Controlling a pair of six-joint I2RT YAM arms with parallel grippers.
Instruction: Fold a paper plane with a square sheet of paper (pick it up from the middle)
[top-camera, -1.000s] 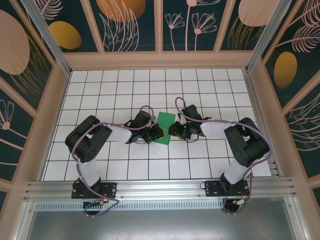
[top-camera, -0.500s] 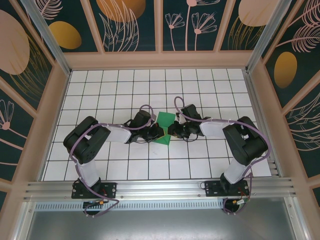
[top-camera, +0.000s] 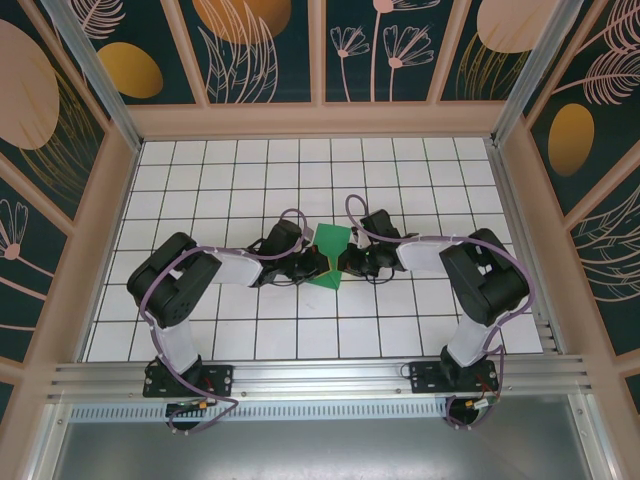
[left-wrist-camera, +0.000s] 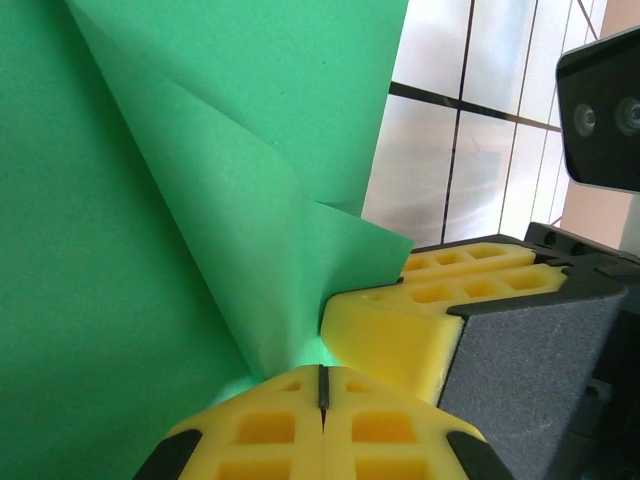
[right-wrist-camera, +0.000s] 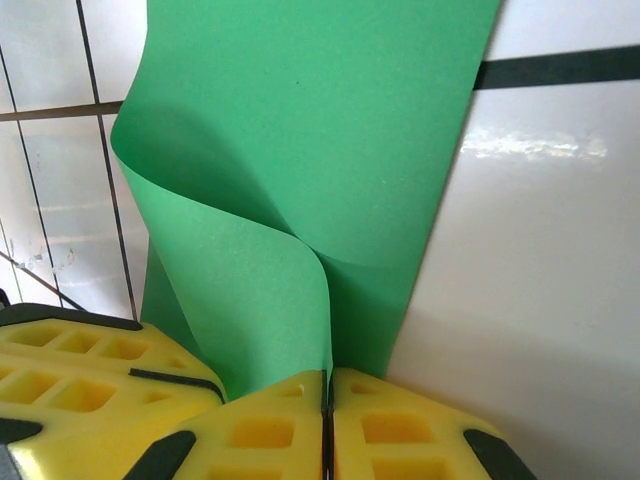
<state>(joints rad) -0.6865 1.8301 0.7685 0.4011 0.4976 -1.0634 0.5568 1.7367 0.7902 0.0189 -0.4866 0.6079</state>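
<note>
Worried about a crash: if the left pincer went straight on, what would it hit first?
The left pincer is shut on the paper; just beyond, it would likely bump the right pincer, nearly touching it.

Centre of the table, top view: the paper sits between the two grippers, the left gripper touching its left side and the right gripper its right, both toward its lower end. Left wrist view: the paper spreads over the left and top of the frame, with the right gripper at centre right, just beside the left gripper's tips at bottom centre. Right wrist view: the paper curls up mid-frame, with the left gripper at lower left.
</note>
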